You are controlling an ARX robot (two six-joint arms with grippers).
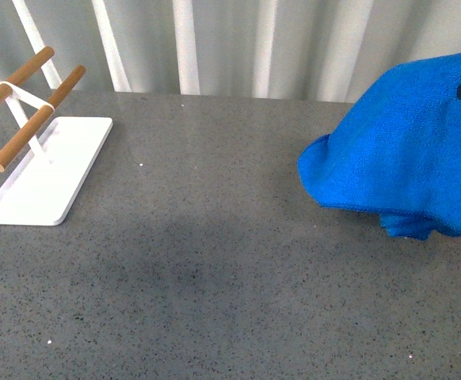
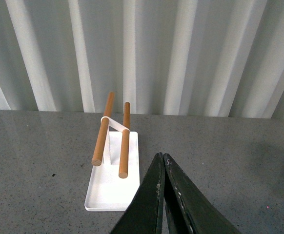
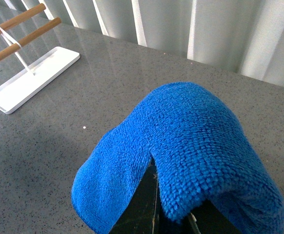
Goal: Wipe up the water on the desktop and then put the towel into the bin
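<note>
Right gripper is raised at the far right, pinched onto the towel, which drapes right over it. Can't tell if the lowest fold touches the desktop. Left gripper hangs pressed closed and empty, pointing at the tray, which holds a rack of two rods.

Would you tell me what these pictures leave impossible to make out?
Right gripper: right wrist view, towel drapes over its jaws; grip unclear.
Towel's far side: front view, cut off by the right edge.
Bin: in no view.
Water on the desktop: too faint to tell, any view.
</note>
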